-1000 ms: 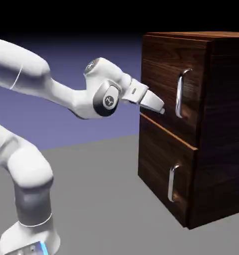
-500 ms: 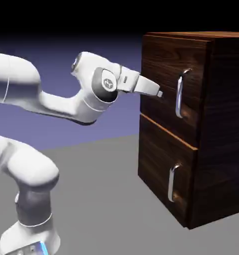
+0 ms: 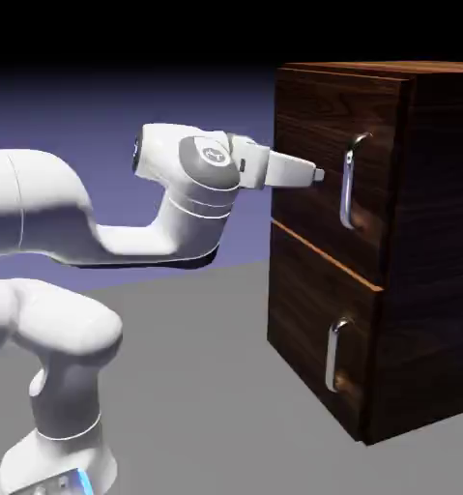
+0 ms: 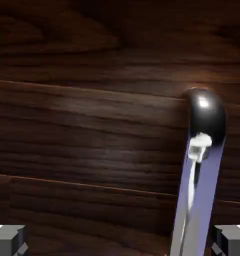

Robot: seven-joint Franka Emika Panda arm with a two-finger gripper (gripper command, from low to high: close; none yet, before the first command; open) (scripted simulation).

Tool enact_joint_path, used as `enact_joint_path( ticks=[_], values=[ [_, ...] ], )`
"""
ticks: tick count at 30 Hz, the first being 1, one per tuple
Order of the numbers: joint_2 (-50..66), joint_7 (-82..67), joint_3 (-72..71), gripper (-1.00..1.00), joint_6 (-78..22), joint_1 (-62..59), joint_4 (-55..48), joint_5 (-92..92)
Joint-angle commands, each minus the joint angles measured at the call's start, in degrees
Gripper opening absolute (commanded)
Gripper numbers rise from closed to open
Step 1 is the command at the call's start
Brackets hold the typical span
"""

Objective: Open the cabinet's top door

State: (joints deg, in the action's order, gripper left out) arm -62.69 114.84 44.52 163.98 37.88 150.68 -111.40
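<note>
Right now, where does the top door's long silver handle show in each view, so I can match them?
Exterior view: the handle stands upright at right of centre on the top door, just right of the open gripper.
Hand view: the handle runs from lower right up to its rounded end.
Shared landmark: the door's dark wood grain.

Dark wood of top door (image 4: 91, 130) fills view; silver handle (image 4: 202, 165) at 4 o'clock; grey fingertips (image 4: 6, 239) at bottom corners, spread wide.

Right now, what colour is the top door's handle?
Shiny silver; the handle on the top door shows best in the exterior view.
</note>
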Motion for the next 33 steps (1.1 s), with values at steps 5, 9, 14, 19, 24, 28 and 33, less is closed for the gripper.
enact_joint_path(
  ticks=[5,9,14,19,24,28,33],
  values=[
    [-3.4,8.1,5.0,1.0,-1.1,4.2,-1.2,-12.5],
    [-6.0,14.6,9.0,1.0,-2.0,7.5,-2.1,-22.4],
    [-8.3,20.1,12.4,1.0,-2.8,10.3,-2.9,-31.0],
    [-5.5,21.6,16.9,1.0,-6.1,20.6,-9.6,-34.6],
    [-6.5,22.6,11.8,-1.0,-11.3,14.5,-3.4,-31.8],
    [-8.4,23.3,3.7,-1.0,-18.4,6.6,4.6,-26.2],
    [-11.7,23.2,-6.6,-1.0,-26.4,-0.2,12.4,-17.2]
  ],
)
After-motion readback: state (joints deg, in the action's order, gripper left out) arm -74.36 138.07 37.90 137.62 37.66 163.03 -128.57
